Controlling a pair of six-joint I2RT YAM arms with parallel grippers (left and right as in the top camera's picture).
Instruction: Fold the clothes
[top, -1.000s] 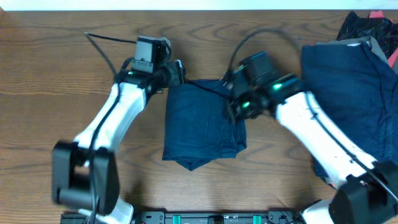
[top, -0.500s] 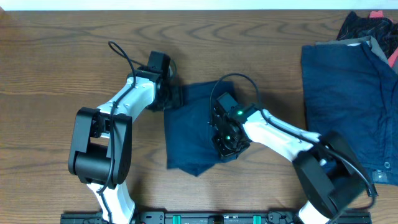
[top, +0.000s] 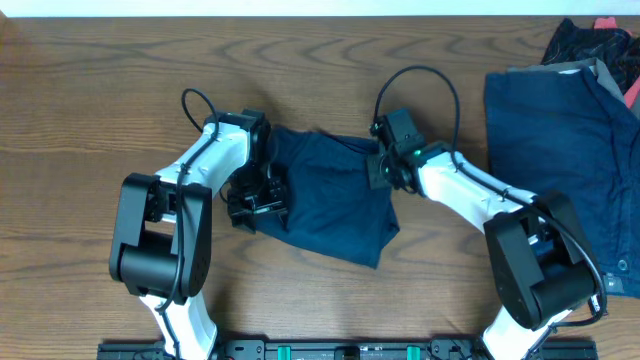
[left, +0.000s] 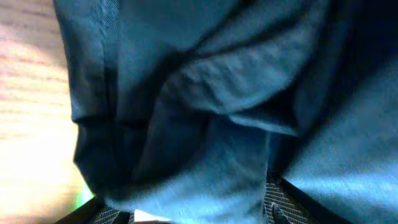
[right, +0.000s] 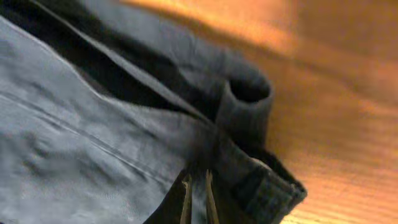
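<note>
Near middle of the wooden table (top: 80, 100): a folded navy garment (top: 335, 200), roughly square, lumpy along its far edge, one corner pointing toward the near side.

On that garment's left edge, the left gripper (top: 258, 198), pressed down into the cloth. From its wrist camera, almost nothing but blue folds; only slivers of dark fingers (left: 278, 200) at the bottom edge, half buried under bunched fabric. Those jaws are spread, partly open.

At the garment's far right corner, the right gripper (top: 383, 170). In its wrist view, two narrow fingers (right: 186, 198) drawn nearly together, just over the garment with nothing pinched between them, just beside a thick rolled edge curled into a loop. Blurred wood grain beyond.

Further right, well apart from the folded piece: a larger navy pile (top: 550, 140), spread flat, cut off by the picture's right edge, kind of garment hard to make out.

In the far right corner: a dark bundle (top: 585, 40) with pink-red bits, also cropped.
</note>
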